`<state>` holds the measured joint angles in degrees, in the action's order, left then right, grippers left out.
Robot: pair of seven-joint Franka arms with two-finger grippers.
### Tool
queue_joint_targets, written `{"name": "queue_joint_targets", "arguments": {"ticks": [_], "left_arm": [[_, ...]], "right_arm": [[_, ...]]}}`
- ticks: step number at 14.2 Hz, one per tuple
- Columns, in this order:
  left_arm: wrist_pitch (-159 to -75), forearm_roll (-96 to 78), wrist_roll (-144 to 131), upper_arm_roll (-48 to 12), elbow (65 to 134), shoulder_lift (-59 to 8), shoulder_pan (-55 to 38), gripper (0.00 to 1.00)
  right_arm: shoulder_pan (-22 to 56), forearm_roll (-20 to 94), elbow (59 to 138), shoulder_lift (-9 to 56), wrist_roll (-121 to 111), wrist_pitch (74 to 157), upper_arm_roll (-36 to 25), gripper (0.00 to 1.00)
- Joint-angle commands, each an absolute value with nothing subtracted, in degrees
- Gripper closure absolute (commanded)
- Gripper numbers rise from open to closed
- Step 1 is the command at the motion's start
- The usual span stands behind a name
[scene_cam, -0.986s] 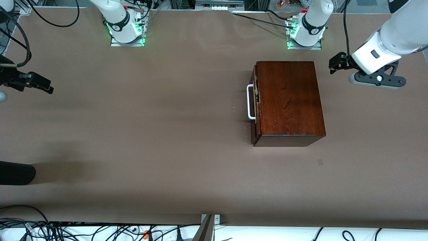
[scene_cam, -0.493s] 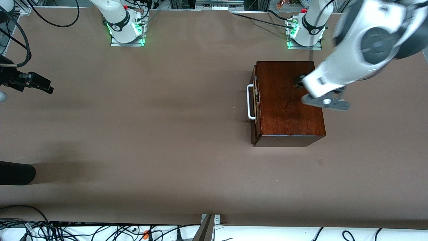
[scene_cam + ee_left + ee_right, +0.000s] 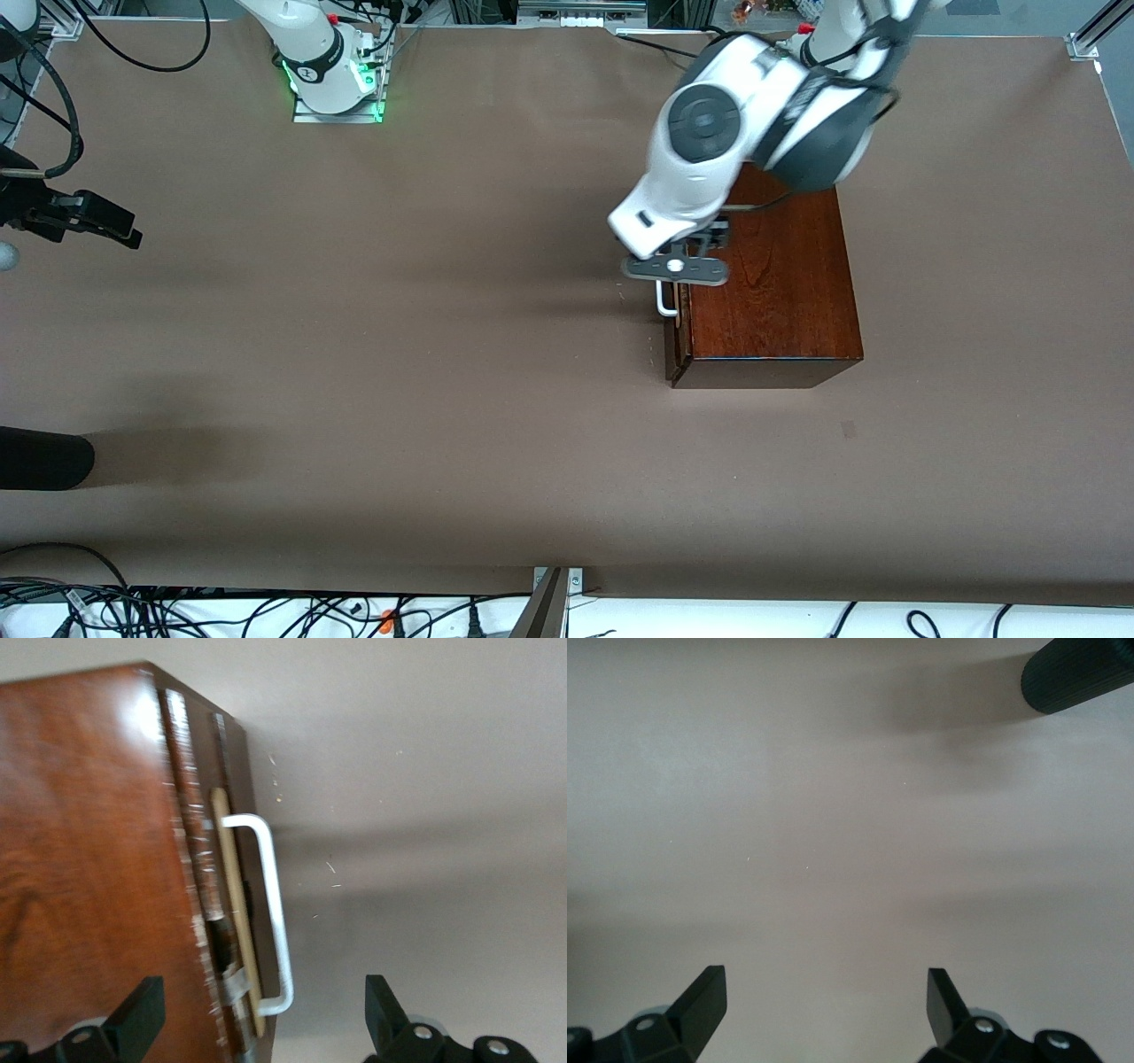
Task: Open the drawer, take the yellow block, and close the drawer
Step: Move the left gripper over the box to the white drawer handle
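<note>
- Landmark: glossy dark mahogany box (image 3: 771,292) on the brown paper-covered table (image 3: 399,354), toward the left arm's end.
- The drawer (image 3: 232,921), a pale light-wood tray with a dark reddish-brown front, sits nearly flush in the box; only a thin pale edge shows at the seam. Judged not yet pulled open.
- White U-shaped bar handle (image 3: 270,904) stands out from the drawer front, on the box face turned toward the right arm's end. Nothing grips it.
- Left gripper (image 3: 261,1019) hovers above the box's handle edge, fingers spread wide and empty. In its wrist view one finger shows over the box top, the other over bare table, with the handle between them.
- Right gripper (image 3: 824,1005) waits over bare table, well apart from the box at the right arm's end; jaws wide apart, holding nothing.
- Small bright yellow block: not visible in any view; presumably inside the shut drawer, though this cannot be confirmed.
- Dark ribbed cylinder end (image 3: 1079,673) pokes into the right wrist view; not part of the task.
- Progress judgement: very early. The approach to the handle looks nearly lined up; no step is complete.
- Left to do: grasp the handle, pull the drawer out, lift the block, push the drawer shut.
</note>
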<state>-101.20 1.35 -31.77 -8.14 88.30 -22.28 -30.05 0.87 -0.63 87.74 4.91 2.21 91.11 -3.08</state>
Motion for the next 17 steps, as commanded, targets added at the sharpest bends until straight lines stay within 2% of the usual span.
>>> {"name": "queue_joint_targets", "arguments": {"ticks": [1,9,17], "left_arm": [[-101.34,4.39,-33.13,-7.30,86.75,-25.83,-33.39,0.00],[-102.30,16.51,-43.33,-7.38,87.28,-31.99,-38.67,0.00],[-105.11,17.67,-45.53,-7.29,87.98,-34.63,-39.29,0.00]], "right_arm": [[0.79,-0.09,87.71,4.75,2.46,91.23,-2.99,0.00],[0.79,-0.09,87.71,4.75,2.46,91.32,-2.99,0.00],[0.79,-0.09,87.71,4.83,2.46,91.32,-2.99,0.00]]}}
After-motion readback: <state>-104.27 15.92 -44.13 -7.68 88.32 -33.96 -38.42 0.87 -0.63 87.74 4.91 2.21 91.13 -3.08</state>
